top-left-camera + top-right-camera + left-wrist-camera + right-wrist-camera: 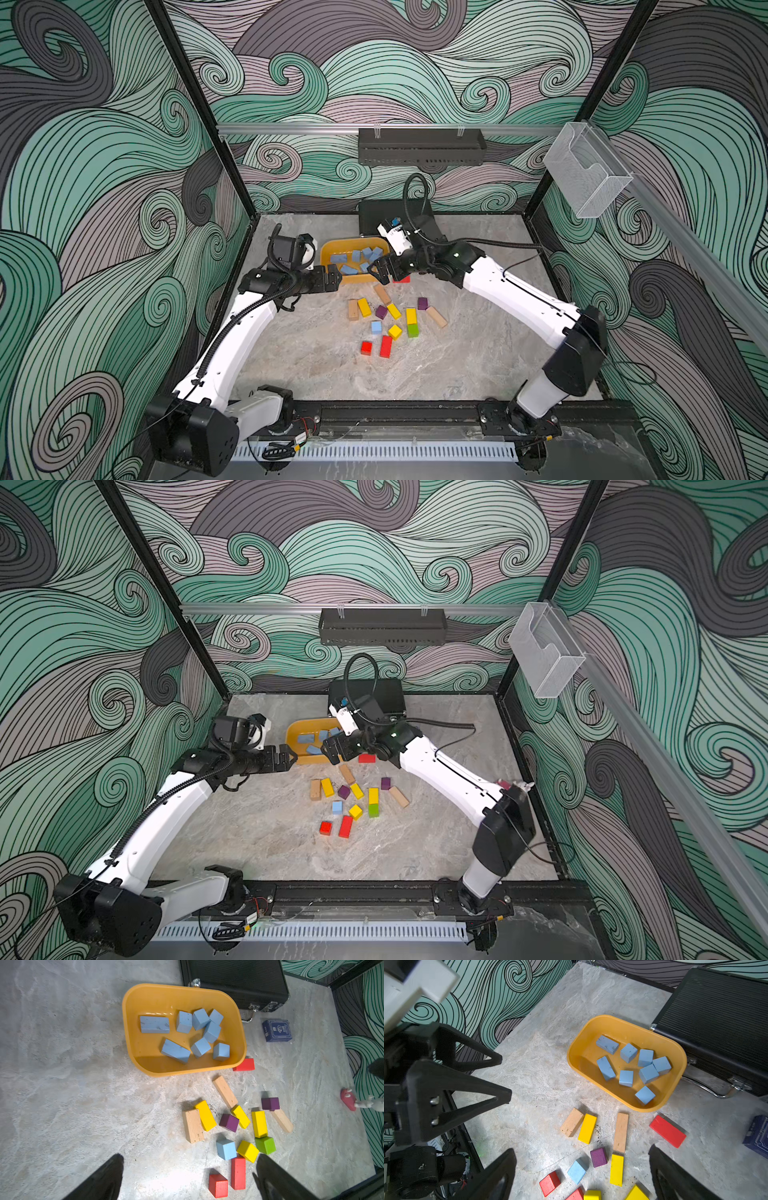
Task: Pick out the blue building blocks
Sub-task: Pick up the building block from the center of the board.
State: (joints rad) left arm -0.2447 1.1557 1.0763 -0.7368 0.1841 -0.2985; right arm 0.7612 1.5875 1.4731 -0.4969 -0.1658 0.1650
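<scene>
Several blue building blocks (pixel 154 1024) (pixel 629 1052) lie in the yellow tray (pixel 330 249) at the back of the table. One more blue cube (pixel 376 327) (pixel 337 807) (pixel 226 1149) (pixel 577 1171) sits on the table among the coloured blocks, in front of the tray. My left gripper (pixel 337 279) (pixel 190 1157) hovers open and empty at the tray's front left corner. The right gripper (pixel 376 275) (pixel 581 1150) hangs open above the tray's front right edge, nothing between its fingers.
Red, yellow, purple, green and tan blocks (pixel 386 346) are scattered in front of the tray. A red brick (pixel 244 1064) lies near the tray's right corner. Behind the tray stands a black case (pixel 234 980), with a navy card box (pixel 277 1031) beside it.
</scene>
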